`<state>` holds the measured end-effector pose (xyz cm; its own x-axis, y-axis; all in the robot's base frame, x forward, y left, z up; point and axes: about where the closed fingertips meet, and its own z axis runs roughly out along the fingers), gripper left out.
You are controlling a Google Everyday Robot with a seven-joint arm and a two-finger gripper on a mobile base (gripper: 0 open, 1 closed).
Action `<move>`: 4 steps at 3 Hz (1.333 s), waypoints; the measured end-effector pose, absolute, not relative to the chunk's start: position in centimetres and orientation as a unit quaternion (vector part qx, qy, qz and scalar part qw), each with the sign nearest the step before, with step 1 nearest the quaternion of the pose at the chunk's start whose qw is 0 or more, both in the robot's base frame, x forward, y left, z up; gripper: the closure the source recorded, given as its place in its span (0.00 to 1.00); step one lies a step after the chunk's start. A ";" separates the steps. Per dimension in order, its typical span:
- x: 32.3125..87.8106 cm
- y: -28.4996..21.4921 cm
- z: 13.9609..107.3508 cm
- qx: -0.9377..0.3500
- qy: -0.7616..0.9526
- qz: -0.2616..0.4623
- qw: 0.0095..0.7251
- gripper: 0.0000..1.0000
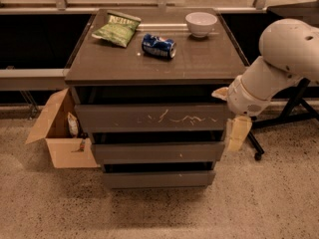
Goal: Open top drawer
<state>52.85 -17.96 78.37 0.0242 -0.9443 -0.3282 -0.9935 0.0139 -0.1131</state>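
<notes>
The top drawer [149,118] is the widest grey-brown front of the cabinet, with white squiggly scratches across its middle. It sits pushed in, under a dark gap below the cabinet top. My gripper [230,114] is at the drawer's right end, level with its front. It is open and empty. One cream finger [221,92] pokes toward the cabinet's upper right corner. The other finger [238,133] hangs down beside the drawer's right edge. My white arm [284,54] reaches in from the right.
Two narrower drawer fronts [157,152] lie below. On the cabinet top [99,66] lie a green chip bag [117,29], a blue can [159,46] and a white bowl [201,23]. An open cardboard box [62,133] stands at the left. A black stand's leg [286,114] is at the right.
</notes>
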 end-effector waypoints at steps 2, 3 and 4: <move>57.8 -18.5 70.7 -0.698 0.695 0.104 0.141 0.00; 59.2 -18.6 69.8 -0.711 0.680 0.095 0.148 0.00; 61.1 -19.1 68.6 -0.724 0.665 0.084 0.162 0.00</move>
